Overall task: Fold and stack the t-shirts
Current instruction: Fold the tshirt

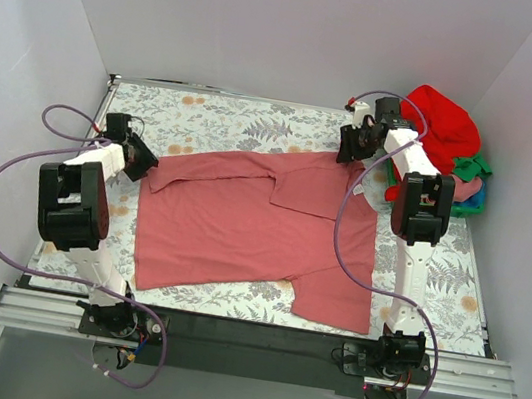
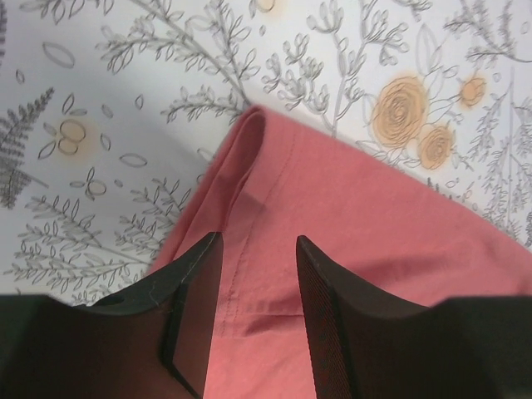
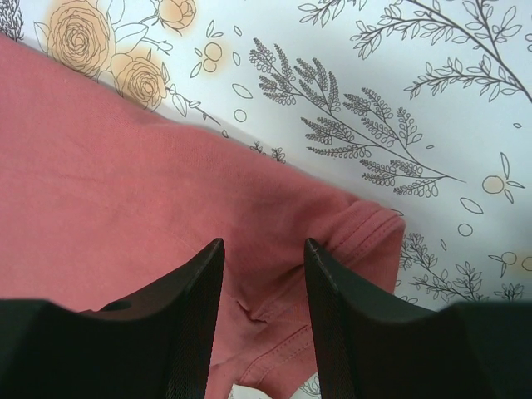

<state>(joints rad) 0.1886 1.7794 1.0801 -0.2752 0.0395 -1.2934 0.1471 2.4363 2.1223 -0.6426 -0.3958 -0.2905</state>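
Observation:
A dusty rose-pink t-shirt (image 1: 242,221) lies spread on the flower-patterned table cover (image 1: 218,116), with one part folded over near its top middle. My left gripper (image 1: 145,165) is at the shirt's far left corner. In the left wrist view its fingers (image 2: 258,241) stand apart, straddling a stitched seam of the pink cloth (image 2: 374,224). My right gripper (image 1: 351,152) is at the shirt's far right corner. It is open (image 3: 263,243) over a hemmed edge of the cloth (image 3: 100,191). Neither gripper pinches fabric.
At the back right corner lies a heap of other t-shirts, a bright red one (image 1: 445,122) on top, with green (image 1: 470,168) and pink (image 1: 465,189) below it. White walls close in three sides. A black rail (image 1: 245,333) runs along the near edge.

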